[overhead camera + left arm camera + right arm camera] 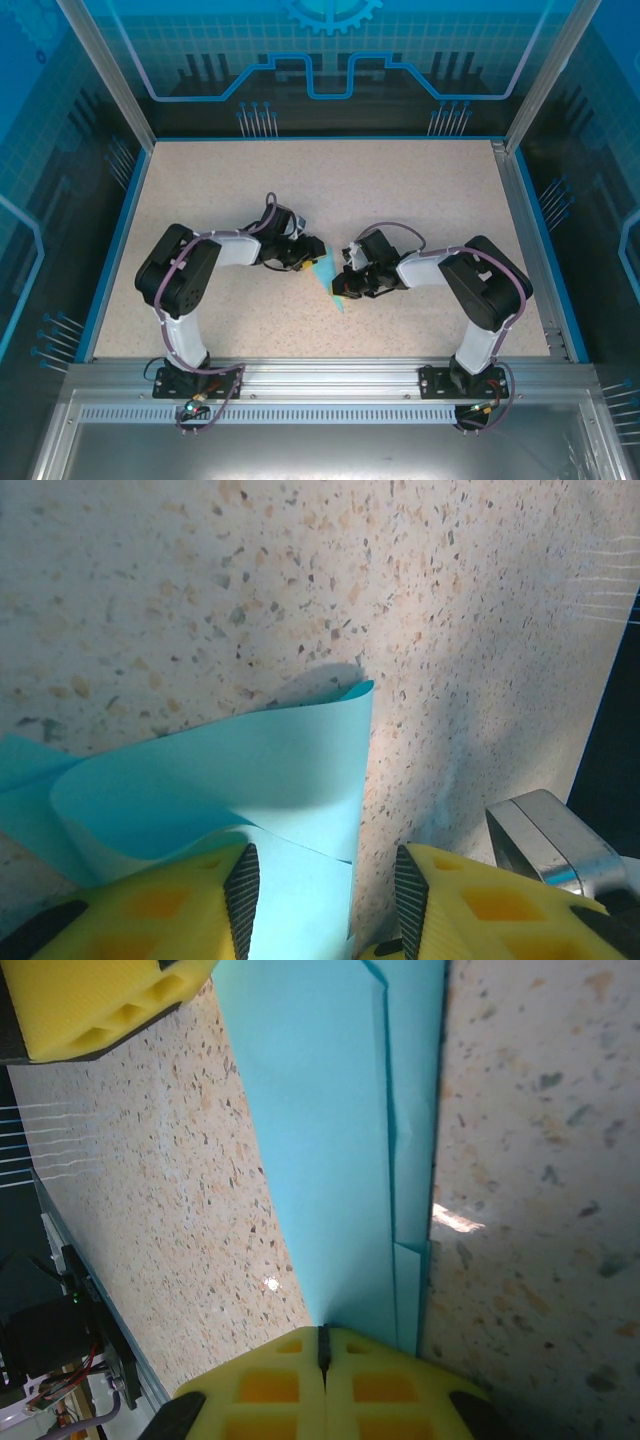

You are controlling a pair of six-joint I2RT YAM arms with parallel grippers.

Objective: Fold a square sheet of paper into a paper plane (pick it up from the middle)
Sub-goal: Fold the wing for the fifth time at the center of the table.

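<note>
Bottom of my right wrist view, my right gripper (pixel 322 1350) pinched the folded cyan paper (pixel 320 1140) tight between its pads. At the left wrist view's bottom, my left gripper (pixel 325 870) gaped around the paper's curled flap; speckled table (pixel 200 580) lay beyond.

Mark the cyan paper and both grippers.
cyan paper (pixel 250 770), left wrist view, on the curled-up flap.
left gripper (pixel 325 870), left wrist view, midway across its open gap.
right gripper (pixel 322 1345), right wrist view, on the seam where it closes on the paper.
</note>
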